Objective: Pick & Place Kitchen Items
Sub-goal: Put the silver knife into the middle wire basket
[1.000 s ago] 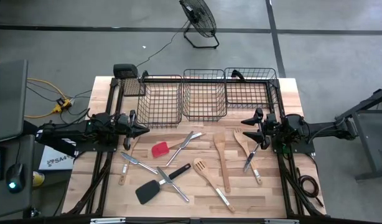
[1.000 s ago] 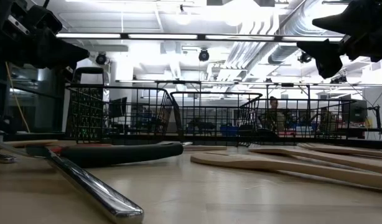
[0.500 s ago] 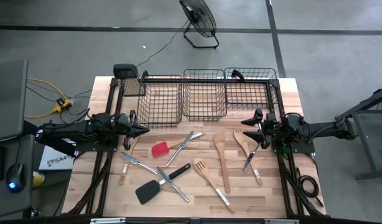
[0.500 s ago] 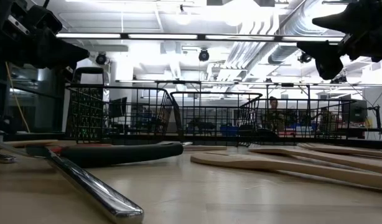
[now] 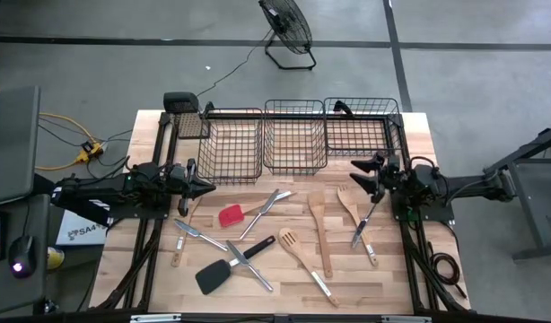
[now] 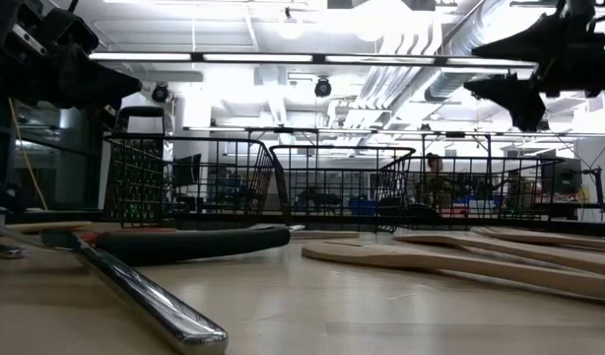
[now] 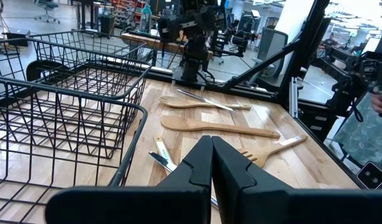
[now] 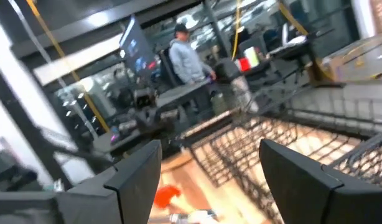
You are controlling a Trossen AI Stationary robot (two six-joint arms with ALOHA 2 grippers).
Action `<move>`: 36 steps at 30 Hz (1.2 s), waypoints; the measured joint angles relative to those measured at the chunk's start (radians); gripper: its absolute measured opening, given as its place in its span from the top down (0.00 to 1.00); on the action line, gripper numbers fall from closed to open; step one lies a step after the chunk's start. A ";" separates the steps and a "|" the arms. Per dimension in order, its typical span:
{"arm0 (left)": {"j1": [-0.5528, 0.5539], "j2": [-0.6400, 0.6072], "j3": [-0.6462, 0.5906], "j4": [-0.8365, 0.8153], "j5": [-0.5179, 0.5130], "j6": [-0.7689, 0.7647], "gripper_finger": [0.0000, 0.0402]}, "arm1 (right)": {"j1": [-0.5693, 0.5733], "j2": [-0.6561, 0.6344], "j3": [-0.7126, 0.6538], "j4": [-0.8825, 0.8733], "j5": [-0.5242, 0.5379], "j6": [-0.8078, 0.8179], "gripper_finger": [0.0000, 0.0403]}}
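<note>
Two robot arms flank a bench [image 5: 419, 135] strewn with kitchen utensils, none yet moved into the three black wire baskets [image 5: 295, 136] lined along its far edge. The right claw [image 5: 365, 178], released with its fingers spread wide and nothing between them, hangs above the bench near the right edge, close to a pale wooden spork [image 5: 348, 201] and a silver metal utensil [image 5: 362, 226] crossing it. The left claw [image 5: 208, 187], clenched on nothing, waits near the left edge just in front of the leftmost basket. Toward the middle lie a red-headed spatula [image 5: 231, 215], a black turner [image 5: 214, 275], a wooden spatula [image 5: 319, 224] and a slotted wooden turner [image 5: 290, 240].

The step in hand looks to be the right arm's approach for a first pick. It would do well to descend over a handle lying clear of its neighbours, fingers straddling the shaft crosswise, since the crossed metal piece could be dragged along or knocked aside.
</note>
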 joint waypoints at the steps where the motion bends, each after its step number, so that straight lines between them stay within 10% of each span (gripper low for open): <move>1: 0.000 0.000 0.000 0.000 0.000 0.000 1.00 | 0.000 0.004 0.010 -0.011 0.015 0.000 0.35; 24: 0.000 0.000 0.000 0.000 0.000 0.000 1.00 | 0.000 0.363 0.479 -0.542 0.265 0.150 0.35; 36: 0.000 0.000 0.000 0.000 0.000 0.000 1.00 | 0.000 0.486 0.718 -1.089 0.122 0.607 0.35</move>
